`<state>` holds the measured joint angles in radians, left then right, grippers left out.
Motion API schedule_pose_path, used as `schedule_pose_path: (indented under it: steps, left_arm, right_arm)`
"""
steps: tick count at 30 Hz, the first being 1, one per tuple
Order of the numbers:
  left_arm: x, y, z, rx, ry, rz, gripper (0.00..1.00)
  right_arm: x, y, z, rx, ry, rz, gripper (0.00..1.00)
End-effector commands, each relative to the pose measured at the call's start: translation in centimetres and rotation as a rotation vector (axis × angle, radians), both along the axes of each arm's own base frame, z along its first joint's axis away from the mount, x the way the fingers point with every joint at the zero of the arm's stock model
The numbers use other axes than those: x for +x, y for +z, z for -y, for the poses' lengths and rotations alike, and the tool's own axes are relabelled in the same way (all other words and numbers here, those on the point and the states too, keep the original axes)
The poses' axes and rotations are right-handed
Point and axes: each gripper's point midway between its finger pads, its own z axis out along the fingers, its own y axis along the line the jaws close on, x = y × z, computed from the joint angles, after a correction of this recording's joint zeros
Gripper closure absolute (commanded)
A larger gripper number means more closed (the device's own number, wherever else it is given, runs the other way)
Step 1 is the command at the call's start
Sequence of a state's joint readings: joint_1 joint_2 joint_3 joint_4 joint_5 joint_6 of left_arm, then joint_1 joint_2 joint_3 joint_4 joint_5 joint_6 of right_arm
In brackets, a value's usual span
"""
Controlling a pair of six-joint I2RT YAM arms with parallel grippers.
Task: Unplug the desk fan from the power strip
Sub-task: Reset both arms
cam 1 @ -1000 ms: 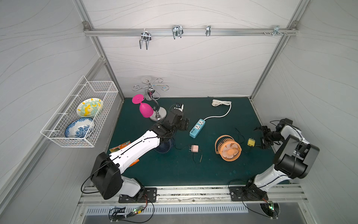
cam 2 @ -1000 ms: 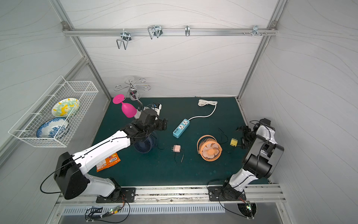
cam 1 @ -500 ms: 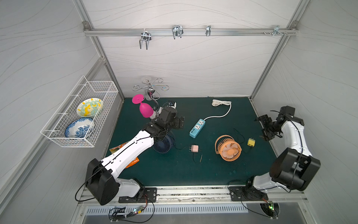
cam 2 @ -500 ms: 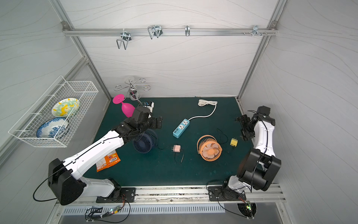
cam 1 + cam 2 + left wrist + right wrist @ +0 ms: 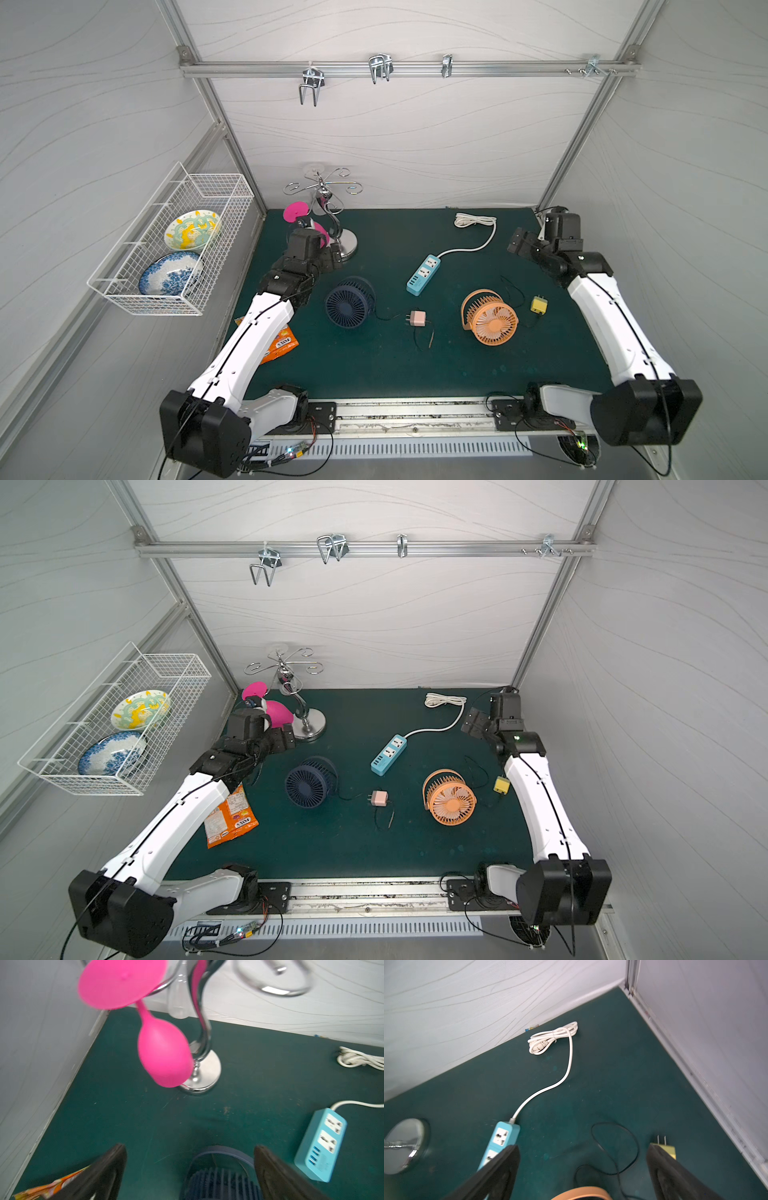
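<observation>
Power strip [image 5: 424, 275] mid-frame in a top view, long axis lower-left to upper-right, 2 sockets empty. Roughly midway between left claw [image 5: 334, 262] and right claw [image 5: 517, 245]; both wide, holding nothing.

A jaw hides half the power strip [image 5: 502, 1136] — the orange fan [image 5: 579, 1192] is cut off by the view's edge.

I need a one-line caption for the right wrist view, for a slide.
Open right gripper facing the blue power strip, its bundled white cord and a loose yellow plug.
</observation>
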<state>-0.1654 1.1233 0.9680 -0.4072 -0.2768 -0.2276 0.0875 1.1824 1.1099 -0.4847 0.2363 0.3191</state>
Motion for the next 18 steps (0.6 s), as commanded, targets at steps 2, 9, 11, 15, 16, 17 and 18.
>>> schedule_pose_path:
  steps: [2,9,11,15,16,17,18]
  left_arm:
    - [0.5,-1.9,-4.8,0.048,0.106,0.107,0.00]
    - [1.8,-6.3,-6.2,0.055,0.153,0.094,0.00]
    - [2.2,-6.9,-6.4,0.069,0.159,0.092,0.00]
    - [3.0,-8.3,-7.0,0.107,0.157,0.078,0.02]
    - [3.1,-8.6,-7.0,0.112,0.156,0.079,0.02]
    - [3.2,-8.8,-7.2,0.110,0.166,0.086,0.02]
    - [3.2,-9.0,-7.4,0.108,0.176,0.091,0.02]
  right_arm:
    - [1.9,1.4,0.8,-0.159,0.025,0.181,0.01]
    - [2.0,-2.2,1.1,-0.183,0.019,0.121,0.01]
    - [1.9,-2.8,1.3,-0.188,0.012,0.119,0.01]
    - [1.7,-4.8,2.1,-0.203,-0.017,0.094,0.01]
    - [1.5,-5.4,2.3,-0.206,-0.026,0.085,0.01]
    - [1.4,-6.0,2.5,-0.208,-0.032,0.081,0.01]
    - [1.3,-6.5,2.7,-0.207,-0.038,0.087,0.01]
